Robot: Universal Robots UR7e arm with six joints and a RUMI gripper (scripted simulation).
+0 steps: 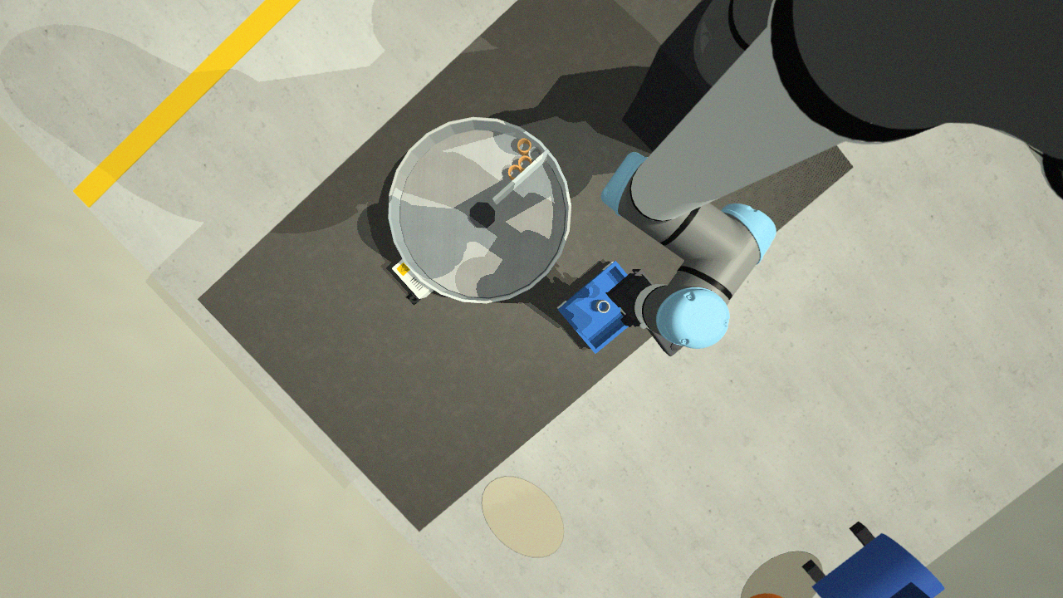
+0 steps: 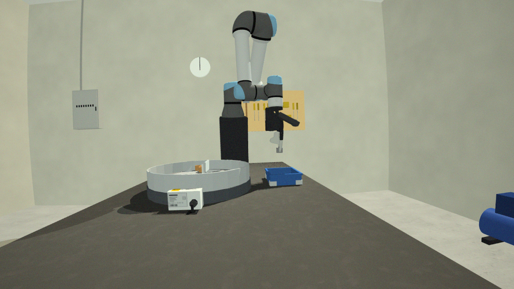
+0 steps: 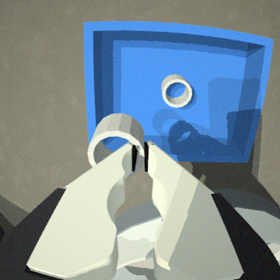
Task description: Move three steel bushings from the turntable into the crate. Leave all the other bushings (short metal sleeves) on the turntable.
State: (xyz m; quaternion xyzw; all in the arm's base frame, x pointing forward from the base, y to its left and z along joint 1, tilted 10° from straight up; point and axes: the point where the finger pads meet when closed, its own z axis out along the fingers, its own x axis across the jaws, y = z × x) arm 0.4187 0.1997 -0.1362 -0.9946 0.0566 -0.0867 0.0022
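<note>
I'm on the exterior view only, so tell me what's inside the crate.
Observer: One steel bushing is on the floor of the crate.
Operator: Now describe the grip.
Observer: The wrist view shows the gripper pinching another steel bushing by its wall, with the ring hanging off to one side.
Operator: Count the orange bushings.
Observer: From the top, three, grouped beside the divider.

2 steel bushings (image 1: pixel 597 310) (image 2: pixel 279 150) (image 3: pixel 124 124), 3 copper, 1 crate (image 1: pixel 576 327) (image 2: pixel 284 178) (image 3: pixel 155 62)
</note>
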